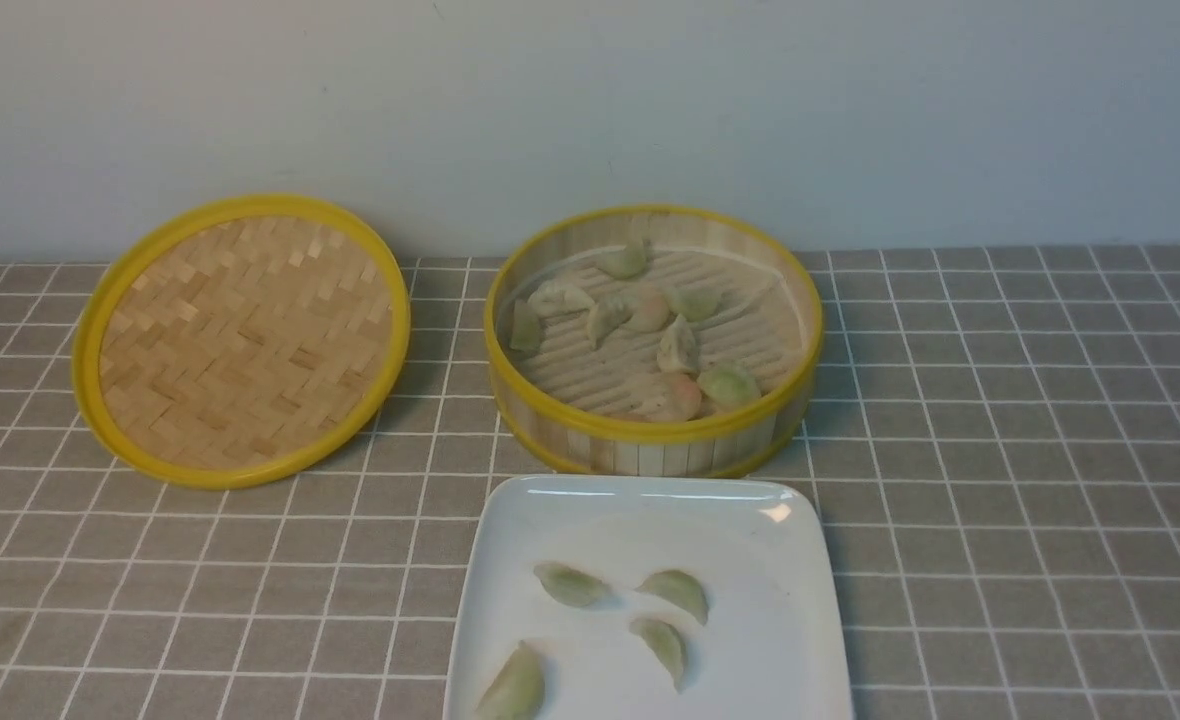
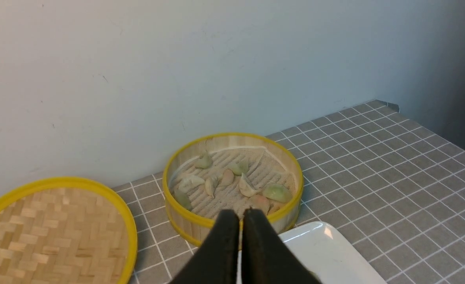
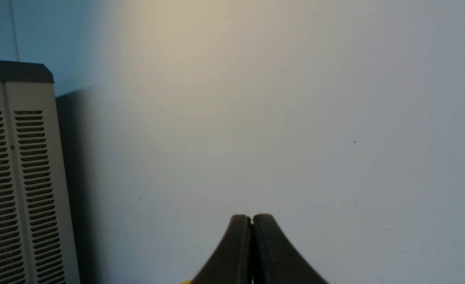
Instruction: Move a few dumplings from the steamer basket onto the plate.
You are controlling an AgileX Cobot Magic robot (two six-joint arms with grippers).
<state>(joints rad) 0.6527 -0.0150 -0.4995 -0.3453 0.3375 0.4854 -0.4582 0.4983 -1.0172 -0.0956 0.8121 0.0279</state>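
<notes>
At the tabletop's near edge lies the glossy white square plate; behind it, the round bamboo steamer basket holds translucent crescent dumplings, mostly pale green, some pinkish-orange. They look light, soft, slick and easily torn, best pinched gently across the plump middle. Both grippers, left and right, are closed, empty.

Ahead of you, at twelve o'clock, a pale bluish-white wall with a few small dark marks rises behind a gray cloth crossed by a grid of white lines. Your right wrist view shows a slatted, light gray vented unit with a dark top, beside a deep shadow, while a warm yellowish glow tints the wall's upper part.
</notes>
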